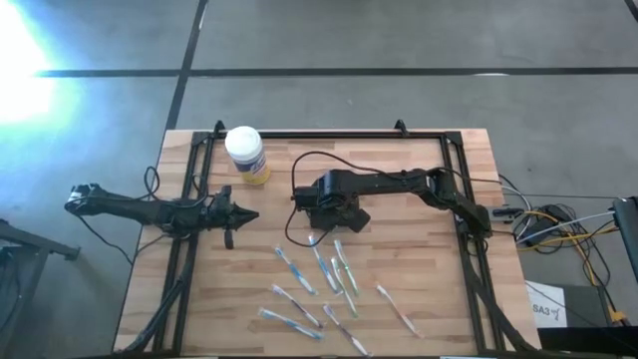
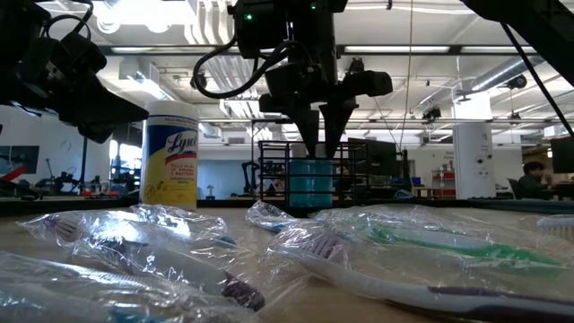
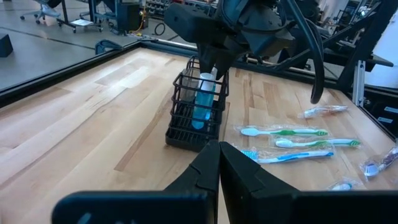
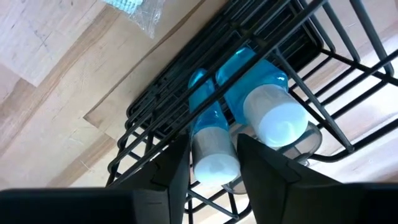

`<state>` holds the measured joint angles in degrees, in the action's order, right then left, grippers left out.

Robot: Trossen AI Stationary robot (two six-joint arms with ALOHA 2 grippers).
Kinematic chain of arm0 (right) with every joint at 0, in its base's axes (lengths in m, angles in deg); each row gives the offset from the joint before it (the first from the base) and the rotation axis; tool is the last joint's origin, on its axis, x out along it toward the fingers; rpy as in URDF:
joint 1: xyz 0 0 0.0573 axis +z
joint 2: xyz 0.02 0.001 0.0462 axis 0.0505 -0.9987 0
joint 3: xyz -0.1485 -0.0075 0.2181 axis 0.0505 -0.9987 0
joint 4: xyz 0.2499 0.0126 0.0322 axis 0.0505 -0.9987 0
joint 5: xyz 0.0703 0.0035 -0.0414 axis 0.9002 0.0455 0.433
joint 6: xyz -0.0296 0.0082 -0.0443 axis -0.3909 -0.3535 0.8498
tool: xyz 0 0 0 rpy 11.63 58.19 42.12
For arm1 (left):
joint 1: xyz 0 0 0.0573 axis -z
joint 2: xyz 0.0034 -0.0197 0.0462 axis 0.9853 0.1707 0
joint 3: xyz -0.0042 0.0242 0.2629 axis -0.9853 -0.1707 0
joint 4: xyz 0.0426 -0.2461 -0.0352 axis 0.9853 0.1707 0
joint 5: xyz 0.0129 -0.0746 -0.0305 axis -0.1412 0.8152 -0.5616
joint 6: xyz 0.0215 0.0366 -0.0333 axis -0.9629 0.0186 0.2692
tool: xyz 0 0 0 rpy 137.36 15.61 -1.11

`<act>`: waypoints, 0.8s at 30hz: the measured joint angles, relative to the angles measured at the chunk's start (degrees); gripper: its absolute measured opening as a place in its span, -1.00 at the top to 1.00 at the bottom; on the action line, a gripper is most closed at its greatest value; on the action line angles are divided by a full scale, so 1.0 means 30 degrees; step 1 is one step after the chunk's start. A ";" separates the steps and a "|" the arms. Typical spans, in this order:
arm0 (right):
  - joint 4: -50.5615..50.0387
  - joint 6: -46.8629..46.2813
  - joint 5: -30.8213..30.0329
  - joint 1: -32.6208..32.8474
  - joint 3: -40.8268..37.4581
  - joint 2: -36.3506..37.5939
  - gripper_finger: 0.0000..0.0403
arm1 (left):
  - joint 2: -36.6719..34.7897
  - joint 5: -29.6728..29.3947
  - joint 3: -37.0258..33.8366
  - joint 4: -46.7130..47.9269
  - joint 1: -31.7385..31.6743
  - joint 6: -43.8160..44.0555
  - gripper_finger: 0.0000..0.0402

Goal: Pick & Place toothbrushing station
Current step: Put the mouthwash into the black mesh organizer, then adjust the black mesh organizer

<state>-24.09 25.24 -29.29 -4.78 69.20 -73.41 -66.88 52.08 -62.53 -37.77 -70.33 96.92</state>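
Black wire-grid toothbrushing station (image 3: 198, 104), a small rectangular rack with compartments, standing upright near the middle of the pale wooden table (image 1: 419, 160). Holding two upright blue bottles with white caps (image 4: 261, 102) in neighbouring compartments, presumably dropped in cap-up so as to be lifted out from above.

Right gripper (image 4: 211, 163) poised straight over the rack, fingers spread either side of the slimmer bottle's white cap (image 4: 210, 163), not visibly pressing it; probably letting go after setting it down, or lining up to take it, hard to tell which.

Left gripper (image 3: 217, 168) parked low over the table's left part, fingers pressed together on nothing, pointed toward the rack and waiting.

Plastic-wrapped toothbrushes (image 1: 334, 284) scattered on the front half of the table, the nearest close to the rack. White-lidded yellow wipes canister (image 1: 245, 155) upright near the back edge.
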 joint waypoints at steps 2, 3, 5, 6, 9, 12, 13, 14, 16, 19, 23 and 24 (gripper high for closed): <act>-0.0013 -0.0005 -0.0013 -0.0007 0.0000 0.0000 0.32 | 0.0000 0.0000 0.0000 0.0000 0.0000 -0.0004 0.93; -0.0017 -0.0001 -0.0063 -0.0007 0.0000 0.0000 0.32 | 0.0000 0.0000 0.0000 0.0000 0.0000 -0.0007 0.93; -0.0042 -0.0001 -0.0147 -0.0006 0.0000 0.0052 0.31 | 0.0000 -0.0004 0.0000 0.0000 0.0000 -0.0007 0.93; -0.0059 -0.0001 -0.0147 0.0000 -0.0007 0.0081 0.31 | 0.0000 -0.0002 0.0000 0.0000 0.0000 -0.0007 0.93; -0.0159 -0.0076 -0.0166 0.0000 -0.0007 0.0332 0.30 | -0.0003 -0.0001 0.0000 0.0000 0.0000 0.0000 0.93; -0.0251 -0.0140 -0.0198 -0.0007 -0.0007 0.0641 0.30 | -0.0001 -0.0006 0.0000 0.0000 0.0000 -0.0007 0.93; -0.0252 -0.0135 -0.0198 -0.0007 -0.0007 0.0717 0.30 | -0.0006 -0.0001 0.0000 0.0004 0.0000 -0.0007 0.93; -0.0248 -0.0140 -0.0198 -0.0007 -0.0007 0.0833 0.30 | -0.0007 0.0000 0.0000 0.0007 0.0000 -0.0007 0.93; -0.0233 -0.0221 -0.0206 0.0000 -0.0007 0.1073 0.30 | -0.0007 -0.0004 0.0000 0.0007 0.0000 -0.0005 0.93; -0.0269 -0.0652 -0.0234 -0.0007 -0.0007 0.1641 0.30 | -0.0004 0.0000 0.0000 0.0007 0.0000 0.0000 0.93; -0.0219 -0.1681 0.0295 -0.0099 -0.0007 0.2914 0.30 | -0.0007 0.0000 0.0000 0.0007 0.0000 0.0010 0.93; -0.0114 -0.2034 0.1152 -0.0228 -0.0011 0.3375 0.31 | -0.0007 -0.0003 0.0000 0.0007 0.0000 0.0021 0.93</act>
<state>-24.44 19.14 -25.83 -5.47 69.17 -63.29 -66.90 52.07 -62.53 -37.75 -70.33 96.98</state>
